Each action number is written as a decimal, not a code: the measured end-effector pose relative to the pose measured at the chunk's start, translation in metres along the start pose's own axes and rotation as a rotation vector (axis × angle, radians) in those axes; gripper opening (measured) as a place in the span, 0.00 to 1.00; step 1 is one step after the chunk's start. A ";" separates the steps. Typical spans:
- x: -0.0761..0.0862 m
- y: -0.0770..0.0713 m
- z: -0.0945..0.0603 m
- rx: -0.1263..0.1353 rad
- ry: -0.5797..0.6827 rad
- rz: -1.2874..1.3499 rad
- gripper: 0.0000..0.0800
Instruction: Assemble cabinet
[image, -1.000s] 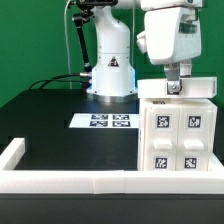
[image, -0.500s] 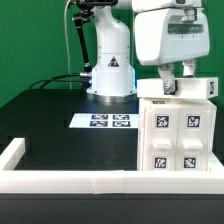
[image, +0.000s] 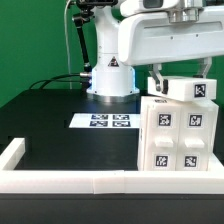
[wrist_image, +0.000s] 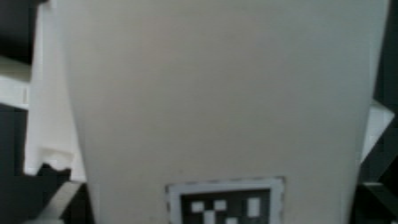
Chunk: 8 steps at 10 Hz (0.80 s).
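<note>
- Now the gripper sits at the same height as a second ago; over the last second its white housing has swung toward the camera, filling the upper part of the exterior view.
- A white panel has moved with it. Earlier this piece lay level on the cabinet body; now it is turned, its lower edge near or just touching the body's top. Which, cannot be told.
- Gripper state: fingers closed around the panel, one dark finger visible on the side toward the exterior view's left. Wrist view agrees: a wide white slab fills the frame between the fingers.
- Judgement: top piece is being turned in place, so it is not yet joined to the body. Fitting step still open.
- Cabinet body stands at the table's near corner, on the exterior view's right, close against the low white rim. The marker board lies well apart from the body, toward the exterior view's left, nearer the arm's base.
- Materials: body and panel matte white, boxy, sharp edges, rigid-looking. Body front is split into blocks, each bearing a black-and-white square tag. Panel carries a tag too.
- Table is flat, black, low sheen.
</note>
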<state>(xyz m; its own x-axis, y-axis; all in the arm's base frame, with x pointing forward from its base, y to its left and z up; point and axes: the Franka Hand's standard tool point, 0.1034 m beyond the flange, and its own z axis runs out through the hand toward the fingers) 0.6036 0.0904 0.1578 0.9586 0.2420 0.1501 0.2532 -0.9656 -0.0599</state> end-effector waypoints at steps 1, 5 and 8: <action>0.002 0.000 0.000 -0.004 0.016 0.036 0.70; 0.002 0.001 0.000 -0.001 0.017 0.307 0.70; -0.001 0.002 0.000 0.023 0.040 0.636 0.70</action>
<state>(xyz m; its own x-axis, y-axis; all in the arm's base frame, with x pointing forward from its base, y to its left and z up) 0.6029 0.0878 0.1575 0.9170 -0.3820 0.1153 -0.3605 -0.9170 -0.1706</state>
